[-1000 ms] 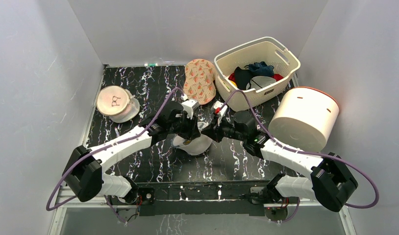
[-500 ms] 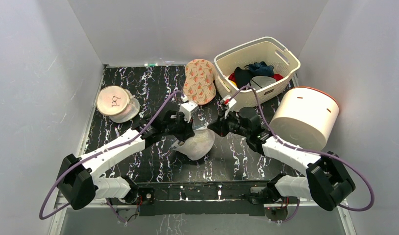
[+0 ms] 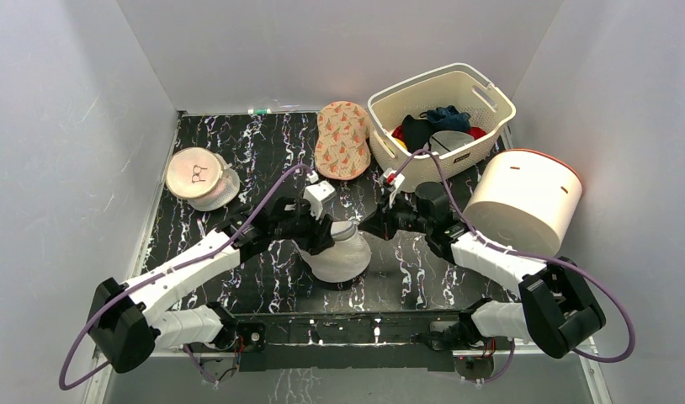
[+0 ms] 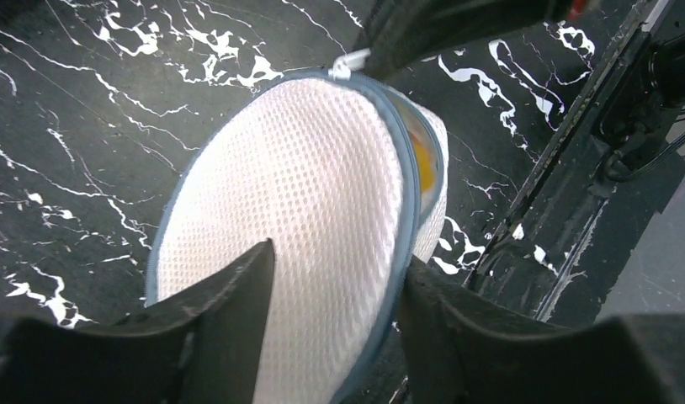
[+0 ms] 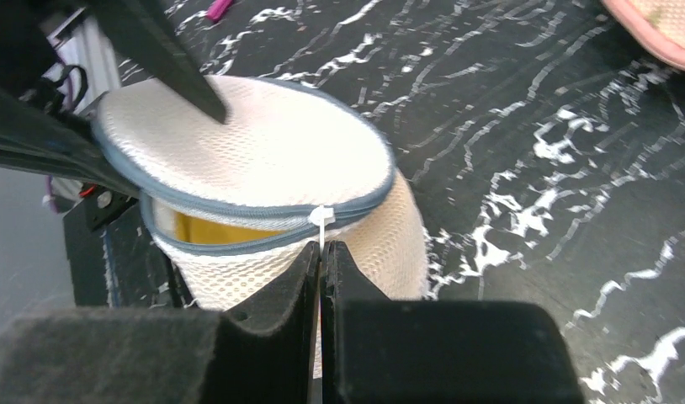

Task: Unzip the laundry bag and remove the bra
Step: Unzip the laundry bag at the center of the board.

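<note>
Laundry bag (image 3: 342,257) more upright than before

Bra drawing (image 3: 198,174) on round bag (image 3: 211,192)

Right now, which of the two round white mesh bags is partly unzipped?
The laundry bag in the middle: its zip gapes, yellow showing inside, right end effector on the zip pull. The bag with the bra drawing, rear left, looks closed.
</note>
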`<state>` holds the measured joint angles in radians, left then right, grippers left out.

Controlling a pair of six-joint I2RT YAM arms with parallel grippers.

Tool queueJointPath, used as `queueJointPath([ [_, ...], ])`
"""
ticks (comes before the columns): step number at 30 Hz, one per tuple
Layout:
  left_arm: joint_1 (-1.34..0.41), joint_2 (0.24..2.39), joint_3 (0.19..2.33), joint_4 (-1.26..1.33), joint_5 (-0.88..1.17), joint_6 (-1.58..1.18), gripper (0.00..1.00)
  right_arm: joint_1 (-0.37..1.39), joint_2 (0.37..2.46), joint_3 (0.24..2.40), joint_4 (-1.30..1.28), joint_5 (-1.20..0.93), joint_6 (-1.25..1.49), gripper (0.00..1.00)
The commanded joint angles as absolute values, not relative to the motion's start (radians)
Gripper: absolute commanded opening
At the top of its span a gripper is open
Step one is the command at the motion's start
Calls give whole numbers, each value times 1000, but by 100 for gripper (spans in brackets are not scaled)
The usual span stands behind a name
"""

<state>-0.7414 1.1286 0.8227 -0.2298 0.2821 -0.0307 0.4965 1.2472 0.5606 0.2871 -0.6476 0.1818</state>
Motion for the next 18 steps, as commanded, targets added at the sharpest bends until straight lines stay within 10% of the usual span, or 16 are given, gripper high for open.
queueJointPath([
  [1,-736,1168,894,-242,320,-121,55,569,1190,623,318,-710,127,0],
  [11,-737,1217,965,-288,345,-153,54,665,1168,664,298,-660,151,0],
  [18,-738,1215,989,-351,290,-121,25,678,1165,661,301,-593,178,0],
])
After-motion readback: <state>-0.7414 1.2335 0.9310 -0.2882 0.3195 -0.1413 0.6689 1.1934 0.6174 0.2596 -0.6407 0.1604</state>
